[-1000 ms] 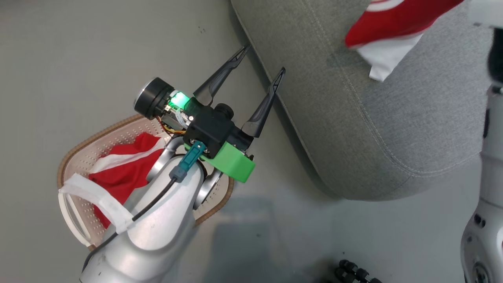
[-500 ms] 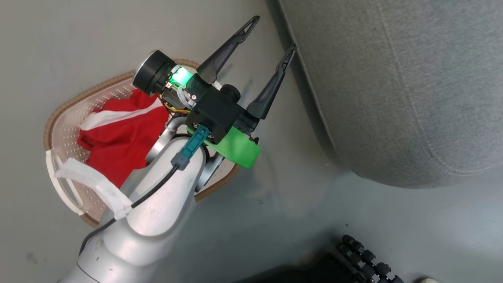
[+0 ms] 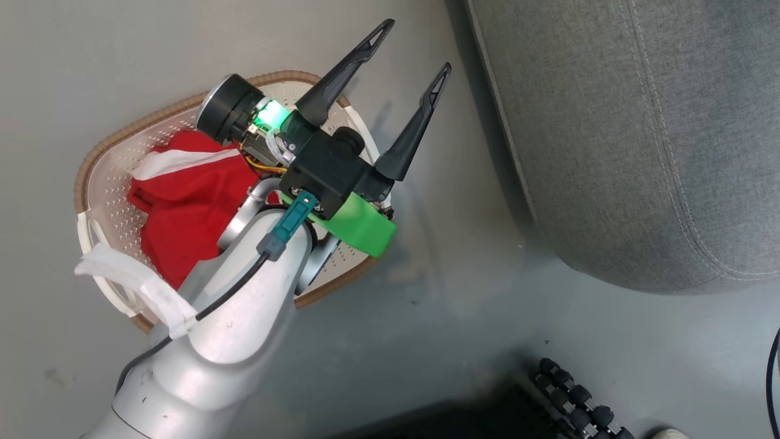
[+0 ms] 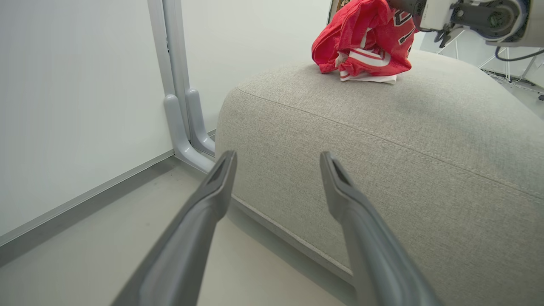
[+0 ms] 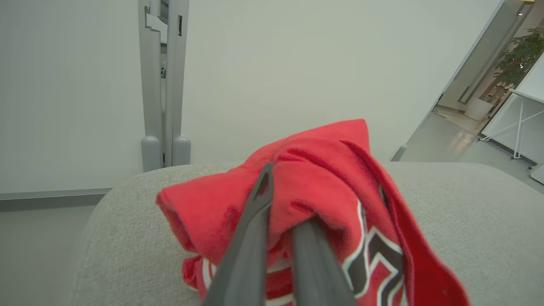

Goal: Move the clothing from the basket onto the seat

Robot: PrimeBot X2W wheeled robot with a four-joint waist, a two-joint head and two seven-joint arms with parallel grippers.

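Well, my left gripper (image 3: 419,44) stood with its two dark fingers spread wide and nothing between them, reaching out past the rim of the basket (image 3: 106,207) toward the seat (image 3: 640,152). In the left wrist view those fingers pointed at the seat's rounded side, just above its lower seam, and did not touch it. My left forearm crossed over the basket and hid part of it. A red garment (image 3: 183,195) with a white stripe lay crumpled inside the basket, against its perforated wall. The basket sat on the grey floor (image 3: 91,49) near the seat's corner, apart from it, and a white handle (image 3: 131,283) stuck out at its near end.

My right gripper (image 5: 282,199) was clamped tight on the lettered garment (image 5: 323,178), a second red piece. A fold of its fabric draped over both fingers, so one fingertip was hidden. That piece bore black block letters edged in white, plus white stripes. From the side, the left wrist view showed it resting bunched on top of the seat, with my right wrist just above it. Whether the raised fold hung clear of the cushion I could not tell. Behind the seat rose a pale wall, with a grey post (image 4: 170,85) standing on the floor beside the cushion's corner.
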